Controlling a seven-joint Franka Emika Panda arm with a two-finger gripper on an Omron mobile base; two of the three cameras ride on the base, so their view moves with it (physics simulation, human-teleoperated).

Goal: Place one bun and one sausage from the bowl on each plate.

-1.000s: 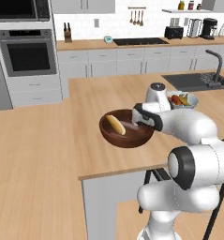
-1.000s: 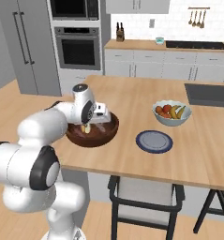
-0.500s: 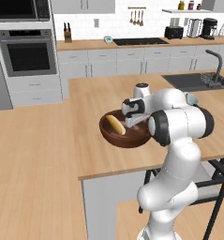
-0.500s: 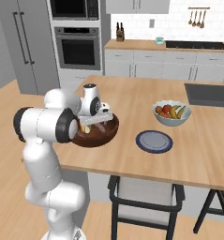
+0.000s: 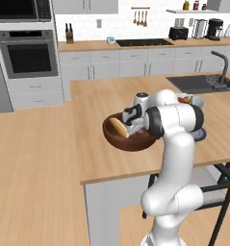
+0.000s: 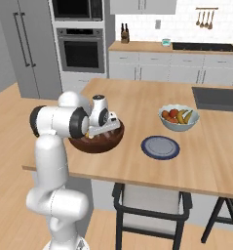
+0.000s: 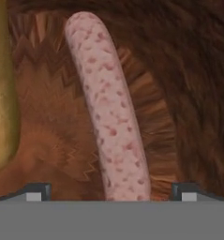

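Kitchen setting: white cabinets, a built-in oven on the far left wall and a black cooktop on the far counter are showing behind a light wooden island worktop. Near the worktop's left front corner, the dark reddish-brown wooden bowl is sitting. One golden bun is lying inside it toward the left; in the hand view the same bun is running along the left edge. A pale pink speckled sausage is lying lengthwise on the bowl floor, beside the bun but not touching it.

Arm is bending over the bowl, with the tool pointing down into it. Tool fingers are standing wide apart, one on each side of the sausage's near end, neither visibly touching it; nothing is being held.

To the right of the bowl, one blue-rimmed plate is lying flat on the worktop, apart from the bowl. Farther right and back, a pale bowl of colourful fruit is standing near the plate. In the left base view, a sink with a dark faucet is showing at the worktop's far right.
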